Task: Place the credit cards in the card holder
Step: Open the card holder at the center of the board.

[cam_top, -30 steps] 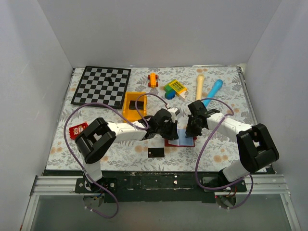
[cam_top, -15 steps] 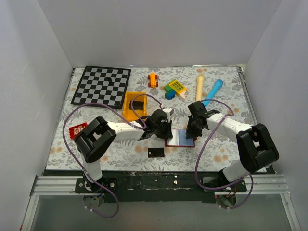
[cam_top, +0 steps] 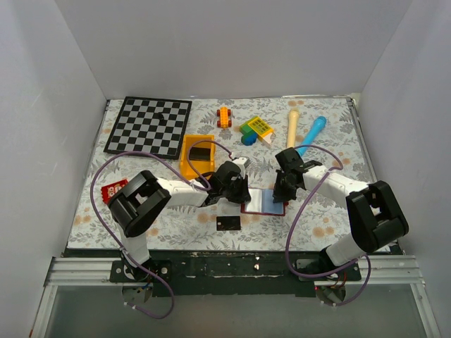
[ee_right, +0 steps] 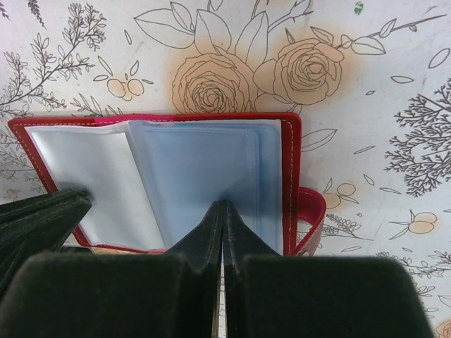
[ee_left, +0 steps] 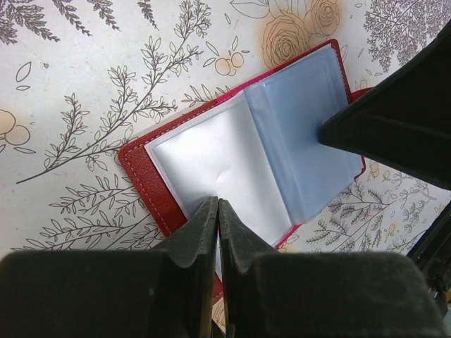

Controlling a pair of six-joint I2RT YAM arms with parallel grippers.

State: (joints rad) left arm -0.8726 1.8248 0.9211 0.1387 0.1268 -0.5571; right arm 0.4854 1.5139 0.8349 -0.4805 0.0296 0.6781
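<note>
left tool and right tool crowd card holder, yellow bin close behind

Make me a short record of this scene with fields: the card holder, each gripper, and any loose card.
card holder: open, lying flat on the table, pockets facing up
pockets: those in view look empty
left gripper: jaws shut, tips at the edge of the silvery page
right gripper: jaws shut, tips on the blue page
credit card: one lies loose on the table, outside the holder, toward the arm bases
</note>
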